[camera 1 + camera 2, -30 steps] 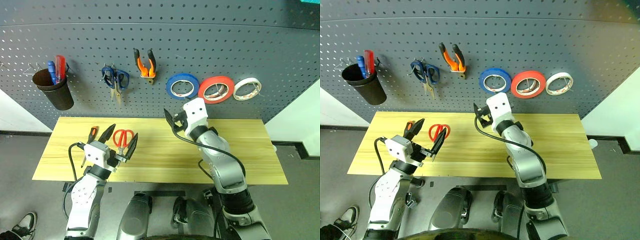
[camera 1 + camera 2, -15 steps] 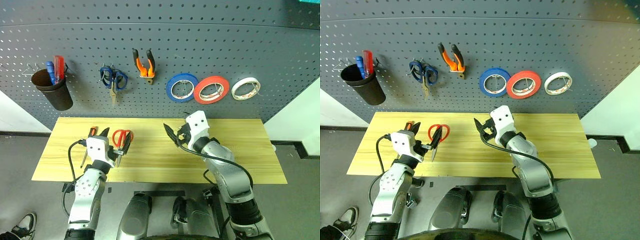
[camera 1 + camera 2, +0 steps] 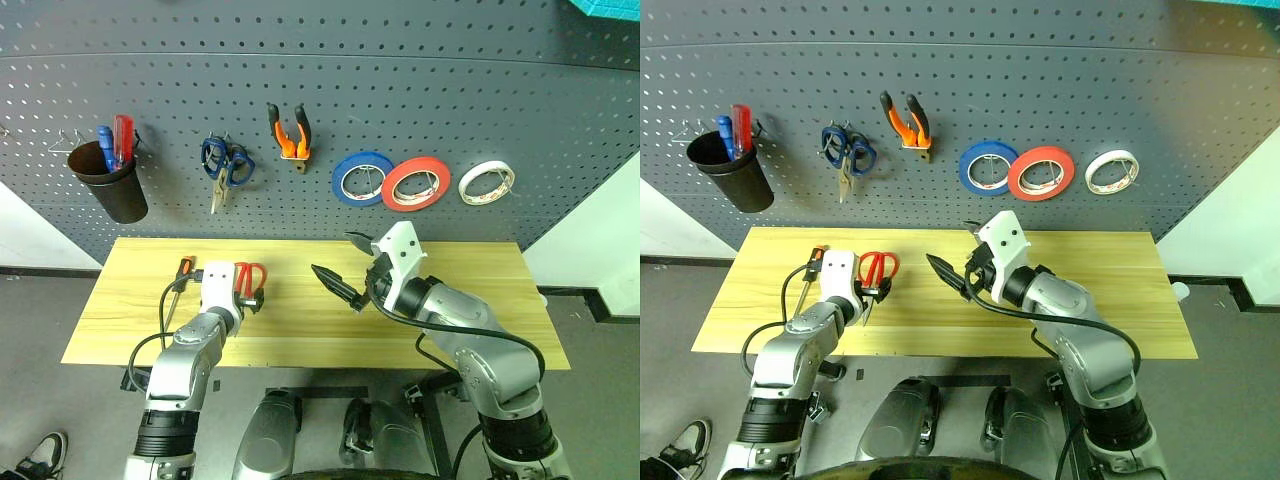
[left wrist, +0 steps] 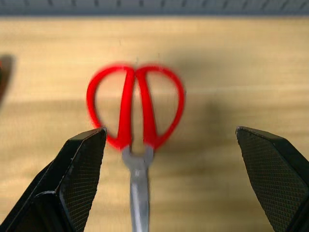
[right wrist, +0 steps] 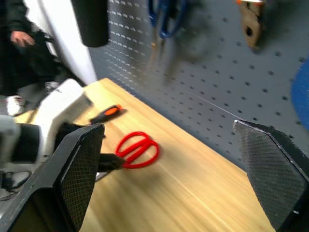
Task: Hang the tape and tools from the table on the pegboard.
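Left gripper lower, over scissors.

The left gripper has come down and tipped forward over the red-handle scissors near the tabletop's back-left part, while the right gripper has drawn back from the pegboard and turned left.

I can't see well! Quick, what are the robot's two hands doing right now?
Left gripper: open, holding nothing, over the red-handle scissors.
Right gripper: open, holding nothing.
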